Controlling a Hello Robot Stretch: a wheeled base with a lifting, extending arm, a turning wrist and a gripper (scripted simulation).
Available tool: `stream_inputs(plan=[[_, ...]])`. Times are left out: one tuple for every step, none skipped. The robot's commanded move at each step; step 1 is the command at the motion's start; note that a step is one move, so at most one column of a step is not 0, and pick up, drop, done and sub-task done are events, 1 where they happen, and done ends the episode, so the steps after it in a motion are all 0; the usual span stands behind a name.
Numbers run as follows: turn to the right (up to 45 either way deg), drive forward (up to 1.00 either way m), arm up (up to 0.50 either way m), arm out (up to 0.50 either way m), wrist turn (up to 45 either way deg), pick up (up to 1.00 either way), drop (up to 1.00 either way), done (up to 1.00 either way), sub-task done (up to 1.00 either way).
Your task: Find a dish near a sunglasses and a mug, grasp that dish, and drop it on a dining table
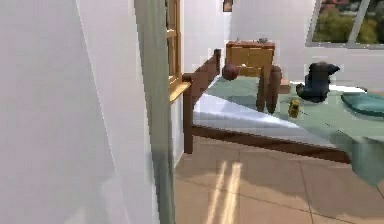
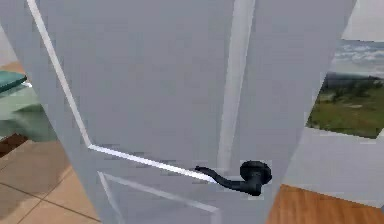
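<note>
Gripper state unclear; white door with dark lever handle close alongside, wood-framed bed ahead.

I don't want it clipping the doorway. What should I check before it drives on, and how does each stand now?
1. Beige tiled floor ahead: ok, bare up to the wooden-framed bed with a green sheet.
2. White panelled door with a black lever handle, arm side: not ok, very close.
3. Grey door edge at the forward view's left: not ok, close.
4. Target among the brown ball, brown cylinder and dark lump on the bed: cannot tell.
</note>
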Motion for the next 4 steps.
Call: stream_inputs(plan=[[36.0, 0.00, 0.00, 0.00, 0.0, 0.00, 0.00, 0.00, 0.00], [0.0, 0.90, 0.00, 0.00, 0.0, 0.00, 0.00, 0.00, 0.00], [27.0, 0.00, 0.00, 0.00, 0.0, 0.00, 0.00, 0.00, 0.00], [0.0, 0.20, 0.00, 0.00, 0.0, 0.00, 0.00, 0.00, 0.00]])
